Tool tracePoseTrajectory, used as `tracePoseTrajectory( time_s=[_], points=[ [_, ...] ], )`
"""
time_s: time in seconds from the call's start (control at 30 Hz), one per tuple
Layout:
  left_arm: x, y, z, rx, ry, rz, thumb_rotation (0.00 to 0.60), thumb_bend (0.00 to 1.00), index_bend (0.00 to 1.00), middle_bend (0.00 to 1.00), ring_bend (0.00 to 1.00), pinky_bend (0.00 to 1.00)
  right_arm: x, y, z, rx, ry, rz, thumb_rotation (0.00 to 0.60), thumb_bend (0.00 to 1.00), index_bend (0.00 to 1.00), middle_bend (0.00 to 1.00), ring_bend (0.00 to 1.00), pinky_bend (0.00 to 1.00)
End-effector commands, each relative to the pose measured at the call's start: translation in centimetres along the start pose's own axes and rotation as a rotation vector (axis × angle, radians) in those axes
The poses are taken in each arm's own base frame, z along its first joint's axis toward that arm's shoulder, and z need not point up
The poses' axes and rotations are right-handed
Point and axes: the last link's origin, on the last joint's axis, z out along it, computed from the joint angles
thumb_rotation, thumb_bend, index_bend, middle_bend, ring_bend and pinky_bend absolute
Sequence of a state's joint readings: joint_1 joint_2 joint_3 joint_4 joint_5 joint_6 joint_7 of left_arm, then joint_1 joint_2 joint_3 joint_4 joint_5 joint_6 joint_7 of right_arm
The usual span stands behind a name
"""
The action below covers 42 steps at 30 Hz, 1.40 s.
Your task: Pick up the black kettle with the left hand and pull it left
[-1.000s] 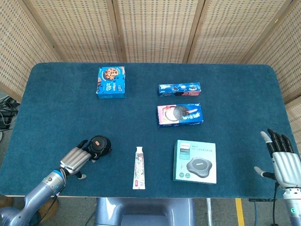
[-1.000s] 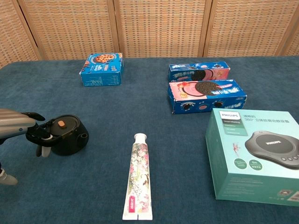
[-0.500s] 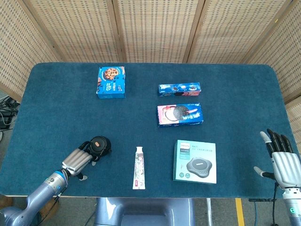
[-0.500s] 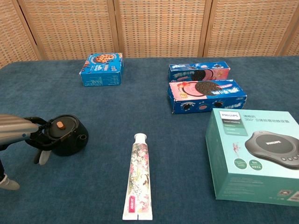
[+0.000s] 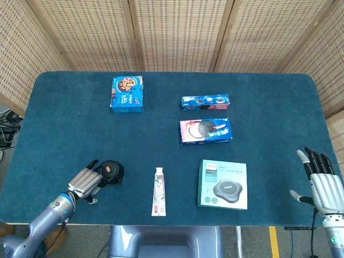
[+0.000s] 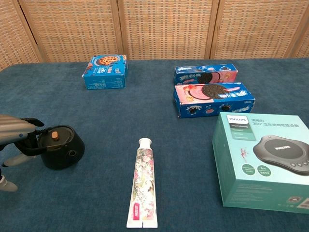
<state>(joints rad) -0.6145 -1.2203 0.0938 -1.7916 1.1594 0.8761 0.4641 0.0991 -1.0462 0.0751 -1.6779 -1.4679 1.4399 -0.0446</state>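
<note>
**Kettle held at the near left of the table**

Kettle first: the small round black kettle with an orange knob on its lid (image 6: 57, 147) sits at about 7 o'clock on the blue cloth table (image 5: 258, 86). The left hand (image 5: 85, 182) is at its left side, with its dark fingers (image 6: 30, 122) curled around the handle. It looks like the hand grips the handle so it can lift the kettle and pull it left. I cannot tell if the kettle is off the cloth or sitting on it.

The right hand (image 5: 322, 183) waits at 4 o'clock, over the table's right edge. Its fingers are spread apart and it holds nothing. It has no job in this task, so it keeps out of the way.

A long flowery white tube (image 6: 143, 181) lies just right of the kettle, at 6 o'clock. The way left looks free.

Most of the left hand is cut off at the edge of the chest view. The hand hides part of the handle, so the grip is hard to see.
</note>
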Motion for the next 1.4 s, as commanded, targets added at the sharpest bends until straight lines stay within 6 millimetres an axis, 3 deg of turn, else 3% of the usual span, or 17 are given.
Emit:
tracePoseTrajectory(
  time_s=[0.03,0.17,0.27,0.43,0.5,0.57,0.87,0.93,1.0,1.07,1.13,1.4],
  points=[
    [0.1,-0.1,0.0,0.005,0.003,0.000,0.600,0.00,0.94,0.84,0.44,0.00,0.0,0.0,0.0,0.000,0.000,0.000,0.600,0.00,0.00,0.00,0.00,0.00],
    [0.4,-0.5,-0.1,0.012,0.010,-0.007,0.599,0.00,1.00,0.93,0.50,0.00,0.0,0.0,0.0,0.001,0.000,0.000,0.600,0.00,0.00,0.00,0.00,0.00],
    [0.7,-0.7,-0.2,0.010,0.027,-0.018,0.542,0.00,1.00,0.99,0.56,0.00,0.0,0.0,0.0,0.001,0.000,0.000,0.600,0.00,0.00,0.00,0.00,0.00],
    [1.9,-1.8,-0.9,-0.026,0.082,-0.061,0.362,0.00,1.00,1.00,0.65,0.00,0.0,-0.1,-0.1,0.003,0.001,0.000,0.600,0.00,0.00,0.00,0.00,0.00],
    [2.0,-2.4,-1.1,-0.033,0.095,-0.029,0.243,0.00,1.00,1.00,0.67,0.00,0.0,-0.2,-0.1,0.004,0.001,0.000,0.600,0.00,0.00,0.00,0.00,0.00],
    [2.4,-3.0,-1.4,-0.036,0.118,0.009,0.177,0.00,1.00,1.00,0.68,0.00,0.0,-0.3,-0.1,0.008,0.000,-0.002,0.600,0.00,0.00,0.00,0.00,0.00],
    [2.9,-3.9,-2.3,-0.033,0.124,-0.003,0.184,0.02,1.00,1.00,0.71,0.00,-0.1,-0.4,-0.2,0.011,0.001,-0.003,0.600,0.00,0.00,0.00,0.00,0.00],
    [3.0,-3.9,-2.4,-0.040,0.121,-0.011,0.185,0.22,1.00,1.00,0.71,0.00,-0.1,-0.4,-0.2,0.011,0.001,-0.004,0.600,0.00,0.00,0.00,0.00,0.00],
    [3.2,-3.8,-2.6,-0.055,0.118,-0.024,0.185,0.66,1.00,1.00,0.72,0.00,-0.1,-0.5,-0.2,0.012,0.002,-0.003,0.600,0.00,0.00,0.00,0.00,0.00],
    [3.3,-3.9,-2.7,-0.065,0.116,-0.030,0.185,0.92,1.00,1.00,0.72,0.00,0.0,-0.4,-0.2,0.011,0.001,-0.002,0.600,0.00,0.00,0.00,0.00,0.00],
    [3.4,-3.9,-2.8,-0.068,0.116,-0.032,0.185,1.00,1.00,1.00,0.72,0.00,0.0,-0.5,-0.1,0.012,0.003,0.000,0.600,0.00,0.00,0.00,0.00,0.00],
    [3.7,-4.1,-3.0,-0.071,0.123,-0.023,0.185,1.00,1.00,1.00,0.73,0.00,0.1,-0.5,-0.2,0.013,0.004,0.003,0.600,0.00,0.00,0.00,0.00,0.00]
  ],
)
